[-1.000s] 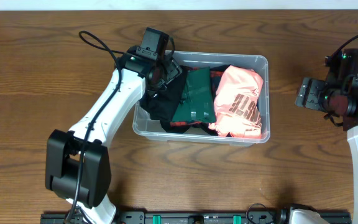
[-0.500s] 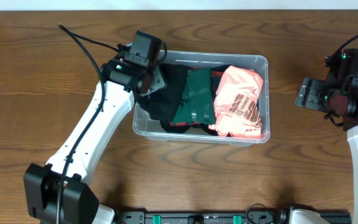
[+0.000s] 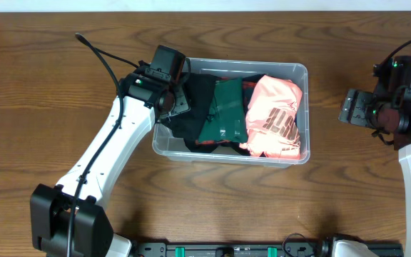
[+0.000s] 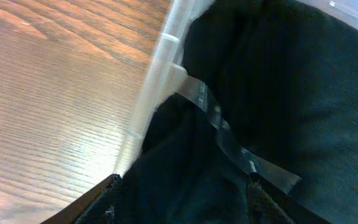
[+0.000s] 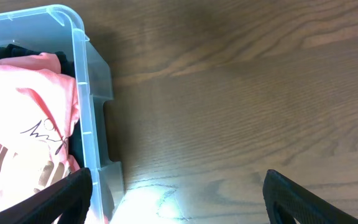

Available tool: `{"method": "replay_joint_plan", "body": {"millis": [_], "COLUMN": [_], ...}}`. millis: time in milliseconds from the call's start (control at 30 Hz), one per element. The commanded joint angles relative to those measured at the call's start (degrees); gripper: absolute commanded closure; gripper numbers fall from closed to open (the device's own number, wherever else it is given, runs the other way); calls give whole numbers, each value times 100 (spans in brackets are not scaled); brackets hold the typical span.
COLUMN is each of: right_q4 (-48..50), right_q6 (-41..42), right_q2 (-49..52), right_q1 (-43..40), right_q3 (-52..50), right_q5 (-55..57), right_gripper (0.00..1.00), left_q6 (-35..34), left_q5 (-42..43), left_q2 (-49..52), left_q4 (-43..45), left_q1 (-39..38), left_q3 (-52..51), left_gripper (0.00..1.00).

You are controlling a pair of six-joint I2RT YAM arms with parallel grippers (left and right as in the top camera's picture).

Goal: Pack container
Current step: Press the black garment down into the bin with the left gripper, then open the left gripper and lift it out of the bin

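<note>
The clear container stands mid-table and holds a black garment at its left end, a dark green garment in the middle and a pink printed garment at the right. My left gripper is at the bin's left end, with its jaws partly closed on a thick fold of the black garment just inside the clear wall. My right gripper hovers open and empty over bare wood to the right of the bin; its wrist view shows the bin's rim and the pink garment.
The brown wooden table surrounds the bin. A black rail runs along the front edge. The left arm's white links cross the table left of the bin.
The left arm swung out to the left. Its gripper shifted from over the bin's back-left corner down to the left wall, and stays in the black garment. The right arm has not moved.
</note>
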Motion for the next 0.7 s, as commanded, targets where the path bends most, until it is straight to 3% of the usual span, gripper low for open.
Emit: {"method": "replay_joint_plan", "body": {"millis": [0, 667], "right_q4": [-11, -15], "right_q6": [-57, -57], "right_q2": [4, 4], "right_q1": [-15, -15], "right_q3": [52, 52], "right_q5": [-20, -20], "right_gripper": [14, 14], "left_q6": [37, -98], "left_q5": [350, 883], "left_q2": [35, 466], "left_q4": [-37, 328], "left_q1": [-50, -352], "left_q3": [-72, -590], "left_gripper": [36, 36]}}
